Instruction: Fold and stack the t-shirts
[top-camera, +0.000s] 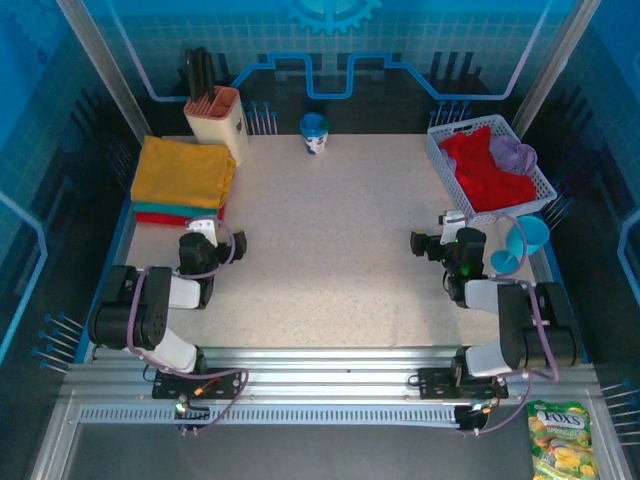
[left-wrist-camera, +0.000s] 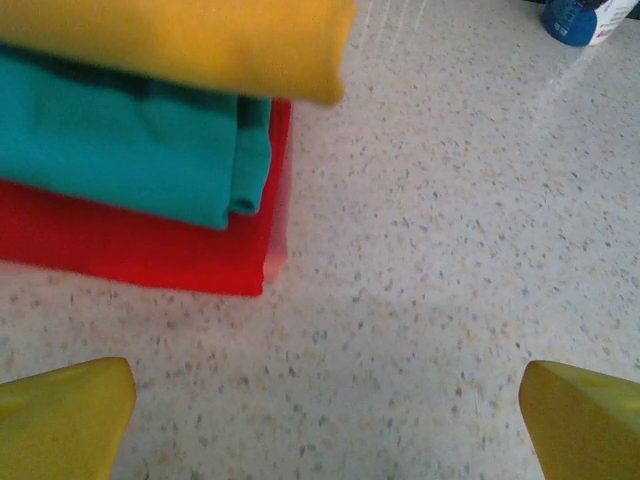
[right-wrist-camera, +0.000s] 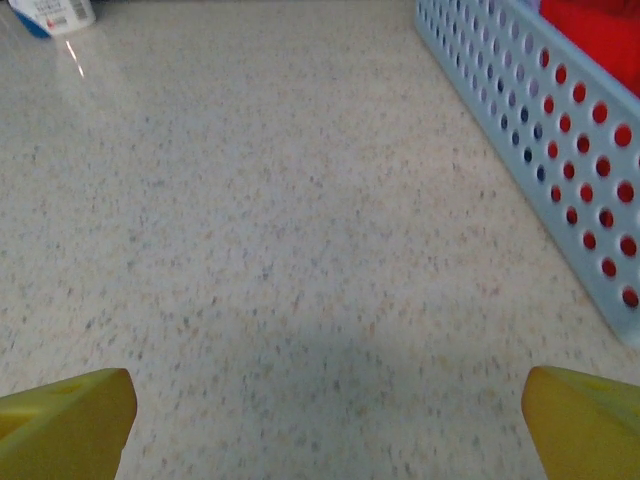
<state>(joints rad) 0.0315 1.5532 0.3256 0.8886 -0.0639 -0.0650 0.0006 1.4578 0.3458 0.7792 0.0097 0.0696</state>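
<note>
Three folded t-shirts lie stacked at the table's back left: a mustard-yellow one (top-camera: 183, 170) on top, a teal one (left-wrist-camera: 130, 150) under it and a red one (left-wrist-camera: 150, 245) at the bottom. A crumpled red t-shirt (top-camera: 487, 175) and a lavender one (top-camera: 514, 152) fill the white mesh basket (top-camera: 440, 155) at the back right. My left gripper (top-camera: 203, 232) hangs just in front of the stack, open, with bare table between its yellow fingers (left-wrist-camera: 65, 415). On the right, beside the basket's near corner, my right gripper (top-camera: 452, 222) is open over bare table.
A beige knife block (top-camera: 217, 120) stands behind the stack. A small blue-and-white cup (top-camera: 314, 132) is at the back middle. A light blue cup (top-camera: 524, 240) stands near the right arm. A yellow snack bag (top-camera: 558, 440) lies below the table's front edge.
</note>
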